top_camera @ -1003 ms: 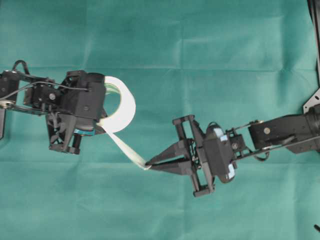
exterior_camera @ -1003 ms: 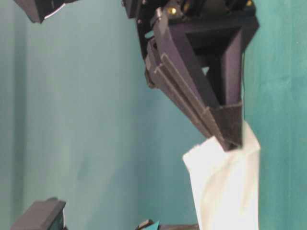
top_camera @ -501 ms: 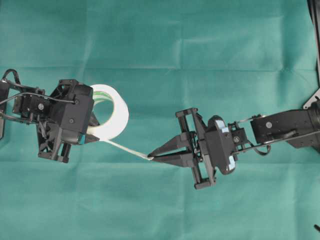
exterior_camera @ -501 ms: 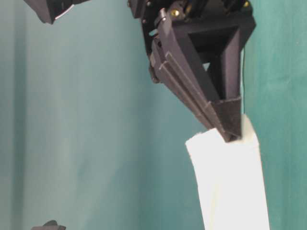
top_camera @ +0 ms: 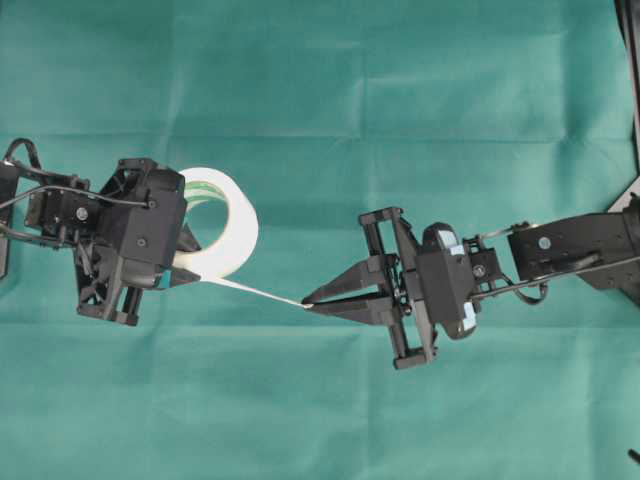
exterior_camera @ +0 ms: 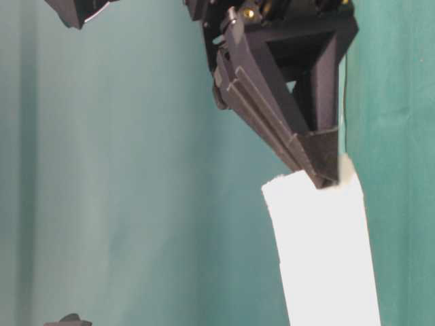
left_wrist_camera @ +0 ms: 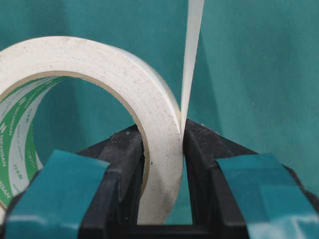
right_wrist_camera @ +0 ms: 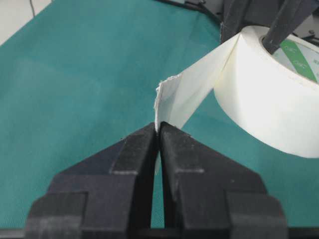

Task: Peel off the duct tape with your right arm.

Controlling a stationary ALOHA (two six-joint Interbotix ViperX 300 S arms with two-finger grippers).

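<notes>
White duct-tape roll w/ green core clamped upright in black left hand; black pointed-finger right hand pinches the peeled strip, taut btwn. Risk: thin pinch slips, tab springs back.

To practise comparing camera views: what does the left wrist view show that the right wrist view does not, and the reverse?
Only the left wrist view shows the teal patches on the left gripper clamped across the wall of the duct tape roll. Only the right wrist view shows the right gripper pinching the torn tab end. Both show the white roll, the peeled strip and the green cloth.
</notes>
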